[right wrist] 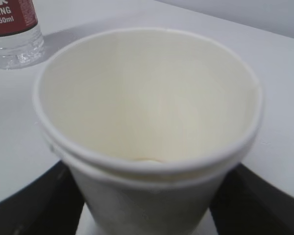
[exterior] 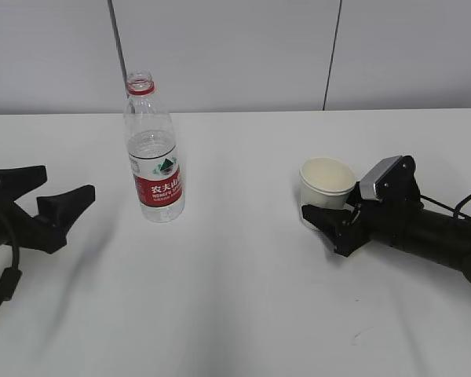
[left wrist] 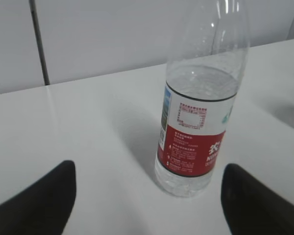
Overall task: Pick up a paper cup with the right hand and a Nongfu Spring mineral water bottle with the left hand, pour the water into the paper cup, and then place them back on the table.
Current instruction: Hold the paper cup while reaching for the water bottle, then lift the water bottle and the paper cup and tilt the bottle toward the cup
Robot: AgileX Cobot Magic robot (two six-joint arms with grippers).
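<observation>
Paper cup (exterior: pixel 327 182) between right hand (exterior: pixel 327 220) fingers, left hand (exterior: pixel 55 200) raised, fingers spread beside bottle (exterior: pixel 153 153).

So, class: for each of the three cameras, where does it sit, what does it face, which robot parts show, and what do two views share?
Exterior view: from the front, slanting down at the table; both arms show, left end effector and right end effector.
Left wrist view: behind its fingers, facing the bottle.
Right wrist view: looks down into the paper cup, which stands between its fingers.
Shared: the bottle's base also appears in the right wrist view.
</observation>
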